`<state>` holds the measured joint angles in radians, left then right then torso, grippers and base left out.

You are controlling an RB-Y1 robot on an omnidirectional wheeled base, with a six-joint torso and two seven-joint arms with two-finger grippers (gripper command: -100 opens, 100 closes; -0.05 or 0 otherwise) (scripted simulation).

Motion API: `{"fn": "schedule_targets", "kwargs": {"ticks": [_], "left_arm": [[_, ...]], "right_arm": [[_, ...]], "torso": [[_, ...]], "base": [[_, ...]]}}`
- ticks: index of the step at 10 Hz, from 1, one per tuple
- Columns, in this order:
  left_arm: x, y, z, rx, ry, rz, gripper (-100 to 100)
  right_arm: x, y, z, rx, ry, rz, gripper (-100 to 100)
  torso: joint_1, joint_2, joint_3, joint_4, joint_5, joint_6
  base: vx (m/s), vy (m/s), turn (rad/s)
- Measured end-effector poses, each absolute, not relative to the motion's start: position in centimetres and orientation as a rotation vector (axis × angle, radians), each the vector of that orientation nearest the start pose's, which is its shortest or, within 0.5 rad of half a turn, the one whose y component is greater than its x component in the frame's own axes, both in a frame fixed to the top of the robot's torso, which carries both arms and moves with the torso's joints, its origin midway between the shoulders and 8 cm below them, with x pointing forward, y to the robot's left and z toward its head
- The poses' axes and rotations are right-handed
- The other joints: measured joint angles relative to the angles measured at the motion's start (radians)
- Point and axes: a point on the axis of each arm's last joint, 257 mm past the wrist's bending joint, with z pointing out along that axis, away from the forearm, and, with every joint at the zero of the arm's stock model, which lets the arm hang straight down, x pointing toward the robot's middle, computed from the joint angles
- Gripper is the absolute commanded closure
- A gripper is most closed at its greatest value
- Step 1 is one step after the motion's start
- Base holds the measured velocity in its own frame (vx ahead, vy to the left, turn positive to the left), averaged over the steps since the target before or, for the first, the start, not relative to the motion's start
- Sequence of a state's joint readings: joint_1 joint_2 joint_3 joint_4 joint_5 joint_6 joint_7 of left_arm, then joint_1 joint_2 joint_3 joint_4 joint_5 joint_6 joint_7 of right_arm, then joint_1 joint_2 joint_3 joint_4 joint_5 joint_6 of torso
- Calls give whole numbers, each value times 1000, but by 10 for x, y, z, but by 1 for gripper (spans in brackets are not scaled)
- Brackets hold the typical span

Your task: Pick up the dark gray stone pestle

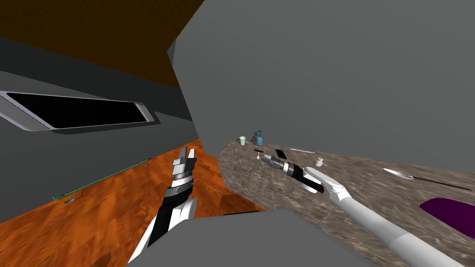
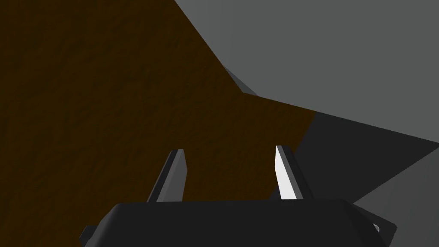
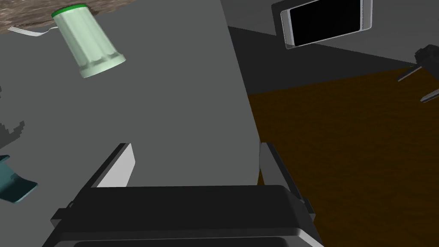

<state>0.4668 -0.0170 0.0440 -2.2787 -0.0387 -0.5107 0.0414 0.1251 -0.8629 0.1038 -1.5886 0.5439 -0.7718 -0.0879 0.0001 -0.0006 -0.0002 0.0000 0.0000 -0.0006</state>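
Note:
On the mottled stone counter [image 1: 278, 194], two small dark pieces lie by my right gripper [image 1: 266, 157]: a short bar [image 1: 258, 151] and a flat slab [image 1: 279, 153]. I cannot tell which is the pestle. The right gripper hovers low over the counter's far left part, between these pieces, its arm reaching in from the right. In the right wrist view this gripper [image 3: 195, 158] is open with nothing between its fingers. My left gripper [image 1: 188, 154] hangs over the orange floor, left of the counter, and is open and empty [image 2: 229, 163].
A pale green cup [image 1: 242, 140] [image 3: 90, 40] and a teal bottle [image 1: 259, 137] stand at the counter's far left end. Nearby lie a fork [image 3: 30, 31] and a white spoon [image 1: 258, 157]. A knife [image 1: 399, 173] and a purple object [image 1: 450, 213] lie to the right. A grey wall rises behind.

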Motion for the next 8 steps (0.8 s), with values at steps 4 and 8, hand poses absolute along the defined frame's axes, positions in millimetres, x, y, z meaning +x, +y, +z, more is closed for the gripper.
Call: {"fn": "schedule_targets", "kwargs": {"ticks": [4, 8], "left_arm": [[342, 287, 37, -624, 580, -1292, 0], [342, 287, 37, -624, 580, -1292, 0]], "right_arm": [[437, -303, -204, -478, 1735, 741, -100], [440, -341, -220, -531, 1823, 643, -100]], "torso": [[0, -1, 0, 0, 0, 0], [-1, 0, 0, 0, 0, 2]], "base": [[2, 7, 200], [7, 4, 162]]}}
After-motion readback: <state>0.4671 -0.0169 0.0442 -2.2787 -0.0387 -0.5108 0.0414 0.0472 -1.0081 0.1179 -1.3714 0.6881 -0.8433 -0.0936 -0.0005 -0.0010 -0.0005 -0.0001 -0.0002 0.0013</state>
